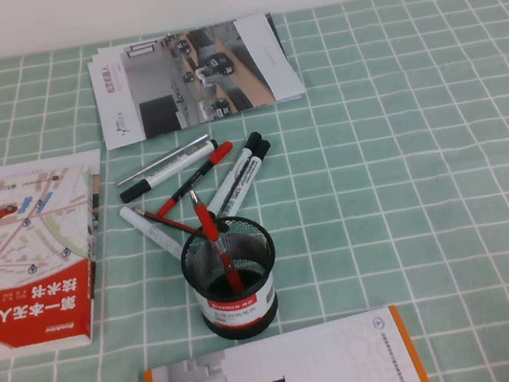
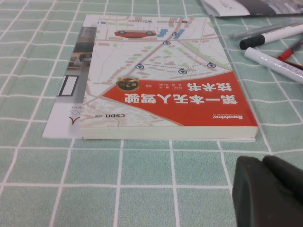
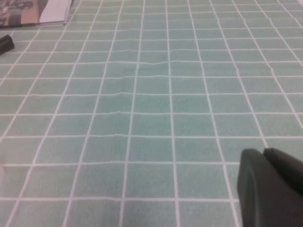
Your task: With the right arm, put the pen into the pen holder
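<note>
The pen holder (image 1: 231, 282), a black mesh cup with a white base band, stands mid-table with a slim red pen (image 1: 210, 237) leaning in it. The pen (image 1: 238, 176), a white marker with a black cap, lies just behind the holder among other markers. Neither arm shows in the high view. My right gripper (image 3: 263, 154) shows only in the right wrist view, shut and empty, low over bare cloth well away from the pens. A black cap (image 3: 4, 43) sits at that view's edge. My left gripper (image 2: 263, 162) is shut and empty beside the red-and-white book (image 2: 165, 80).
The red-and-white book (image 1: 22, 252) lies at the left. A stack of brochures (image 1: 193, 75) lies at the back. An orange-edged white book (image 1: 284, 380) lies at the front. Other markers (image 1: 165, 166) and a thin black-and-red pen (image 1: 190, 184) lie behind the holder.
</note>
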